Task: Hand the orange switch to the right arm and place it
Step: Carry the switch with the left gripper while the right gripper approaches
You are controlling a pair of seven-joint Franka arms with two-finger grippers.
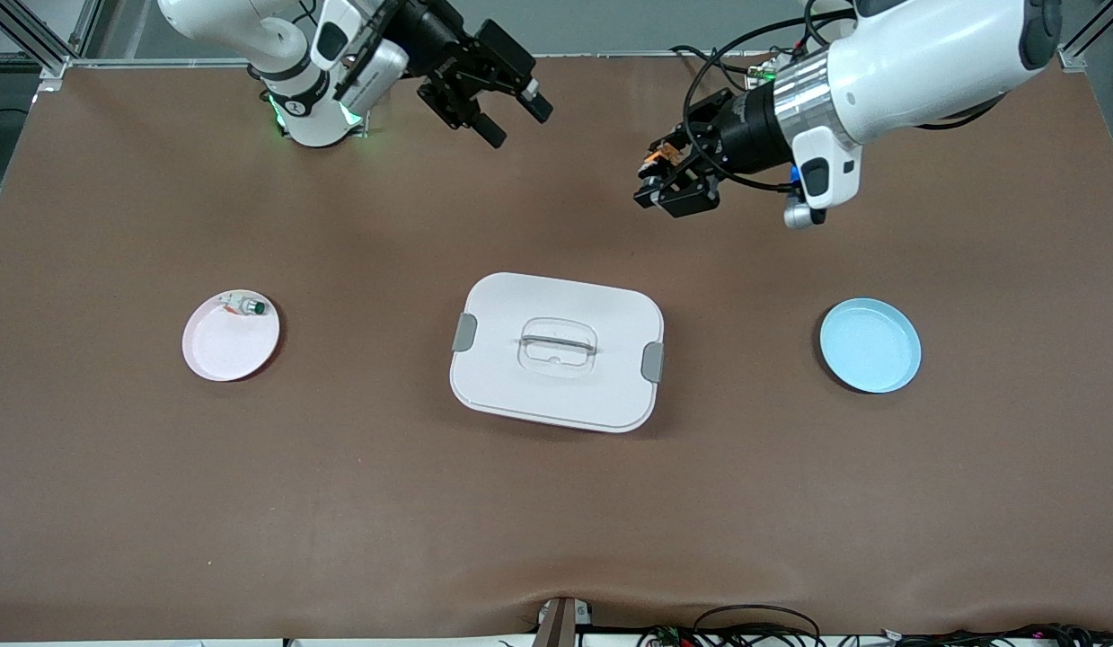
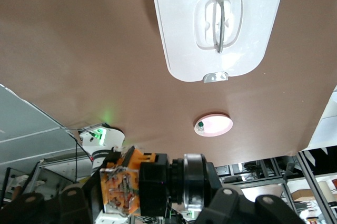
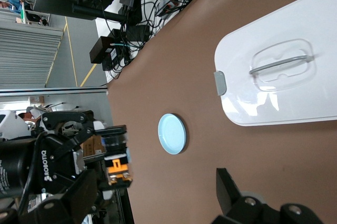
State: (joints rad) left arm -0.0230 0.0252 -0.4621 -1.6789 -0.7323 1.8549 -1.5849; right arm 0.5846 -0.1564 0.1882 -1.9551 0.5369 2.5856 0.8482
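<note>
The orange switch [image 1: 653, 160] sits clamped in the left gripper [image 1: 666, 180], up in the air over bare worktop [image 1: 340, 503] near the robots' edge; the jaws are closed on it. In the left wrist view its orange part [image 2: 122, 182] shows at the gripper's tip, and the right wrist view catches it [image 3: 117, 167] from farther off.

Below and nearer the front camera lies a white lidded box [image 1: 557, 351] with grey clips and a recessed handle, at the middle of the worktop. A light blue plate [image 1: 870, 345] lies toward the left arm's end, and a pink plate [image 1: 231, 339] toward the right arm's end. On the pink plate's rim rests a small silver-white switch with a green cap [image 1: 249, 306].

The left arm reaches in from its base with its wrist turned toward the table's middle. The right gripper [image 1: 489, 101] hangs over the worktop close to its own base, jaws spread wide and holding nothing, well apart from the left gripper.
</note>
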